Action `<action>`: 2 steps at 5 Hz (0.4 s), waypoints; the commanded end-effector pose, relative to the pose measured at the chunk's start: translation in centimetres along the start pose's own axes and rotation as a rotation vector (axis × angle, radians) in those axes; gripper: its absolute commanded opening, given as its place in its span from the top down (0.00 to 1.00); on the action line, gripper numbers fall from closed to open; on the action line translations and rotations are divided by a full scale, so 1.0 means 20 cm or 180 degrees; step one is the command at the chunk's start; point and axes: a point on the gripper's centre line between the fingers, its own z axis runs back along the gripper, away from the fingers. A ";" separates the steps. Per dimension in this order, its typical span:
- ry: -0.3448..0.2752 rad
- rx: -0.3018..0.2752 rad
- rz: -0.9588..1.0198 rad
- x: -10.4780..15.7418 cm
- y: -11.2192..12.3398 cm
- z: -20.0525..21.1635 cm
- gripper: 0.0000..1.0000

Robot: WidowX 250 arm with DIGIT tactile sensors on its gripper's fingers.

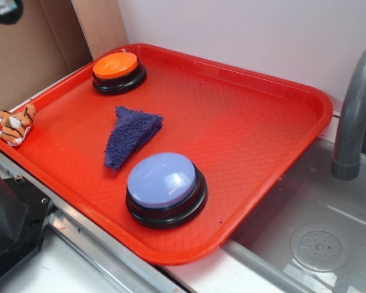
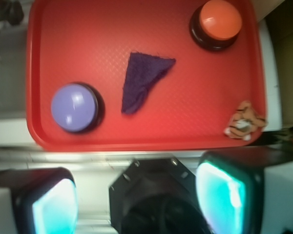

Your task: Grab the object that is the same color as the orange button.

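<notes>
The object, a tiny orange striped plush tiger point(image 1: 15, 125) point(image 2: 244, 126), lies at the left corner of the red tray point(image 1: 262, 134) point(image 2: 88, 39), partly on its rim. Back on the tray stands the orange button point(image 1: 116, 66) point(image 2: 219, 19) on its black base. In the wrist view my gripper point(image 2: 136, 204) is open, its teal-padded fingers point(image 2: 219, 195) wide apart with nothing between them. It hangs high, off the tray's near edge, well away from the tiger. The exterior view shows only a dark part of the gripper, at its top left corner.
A lavender-blue button point(image 1: 163, 182) point(image 2: 74, 107) sits near the tray's front, and a dark blue fuzzy cloth point(image 1: 129, 135) point(image 2: 142, 78) lies mid-tray. The robot's black base point(image 1: 6, 226) point(image 2: 151, 195) is beside the tray. A grey faucet point(image 1: 354, 116) and sink drain point(image 1: 320, 247) are right; cardboard point(image 1: 24, 55) stands behind.
</notes>
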 end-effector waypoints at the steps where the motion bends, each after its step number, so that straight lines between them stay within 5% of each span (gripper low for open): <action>1: -0.0233 0.0072 0.0693 0.08 0.32 -0.21 0.00; 2: -0.0289 0.0189 0.0944 0.07 0.42 -0.30 0.00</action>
